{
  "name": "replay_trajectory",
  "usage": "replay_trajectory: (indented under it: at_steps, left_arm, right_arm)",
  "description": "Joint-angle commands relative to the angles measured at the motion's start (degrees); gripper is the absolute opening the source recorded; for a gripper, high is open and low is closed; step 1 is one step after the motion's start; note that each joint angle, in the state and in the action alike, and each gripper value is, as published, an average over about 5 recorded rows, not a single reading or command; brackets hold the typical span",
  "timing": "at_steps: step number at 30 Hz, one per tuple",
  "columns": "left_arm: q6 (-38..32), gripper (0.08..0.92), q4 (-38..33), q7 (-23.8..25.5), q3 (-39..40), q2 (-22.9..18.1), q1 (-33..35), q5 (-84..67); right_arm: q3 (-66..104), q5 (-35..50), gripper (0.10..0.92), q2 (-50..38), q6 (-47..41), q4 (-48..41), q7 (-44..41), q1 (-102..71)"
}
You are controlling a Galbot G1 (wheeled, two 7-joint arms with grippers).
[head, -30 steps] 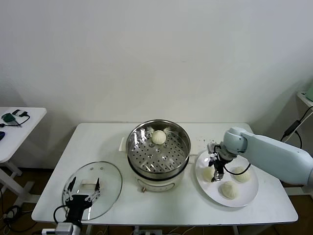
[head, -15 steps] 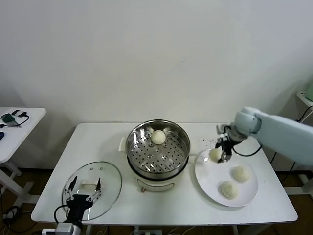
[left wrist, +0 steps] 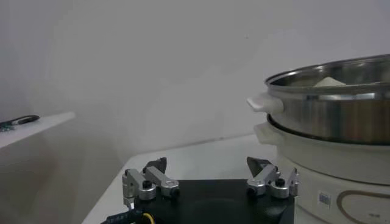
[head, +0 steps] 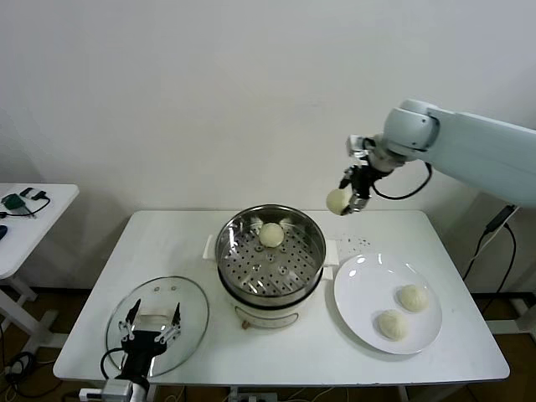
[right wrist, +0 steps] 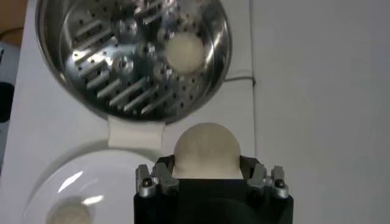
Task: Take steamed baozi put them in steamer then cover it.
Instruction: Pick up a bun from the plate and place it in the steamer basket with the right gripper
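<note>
- The right tool is clamped on a baozi, held high; the steamer lies below it and toward the left arm's side.
- Judged best: carry it over a bare patch of perforated floor, clear of the bun already inside, lower well in, then release.
- The right arm reaches out raised, wrist pointing down.
- The left tool hangs with jaws spread over the cover on the bench; contact is hard to judge.
</note>
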Motion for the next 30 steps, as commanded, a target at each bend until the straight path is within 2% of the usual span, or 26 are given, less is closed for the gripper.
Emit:
replay_trajectory:
  at_steps: [1,13,30]
  left_arm:
    - [-0.02,0.823,-0.35,0.09,0.08,0.15,0.22,-0.16]
    - [-0.48,0.823,0.61,0.01,-0.51,0.24,0.89,-0.31]
    - [-0.33,0.823,0.68,-0.06,-1.00,0.20,0.43,-0.05]
  right_arm:
    - [0.37,4.41,0.696,11.79,-4.38,0.34,4.24,-1.32]
    - [-0.22,2.84,0.696,20.37,-6.69,-3.47,7.36,-10.36]
    - [0.21,0.09,0.696,23.27,-6.50,-6.90,7.59,-16.50]
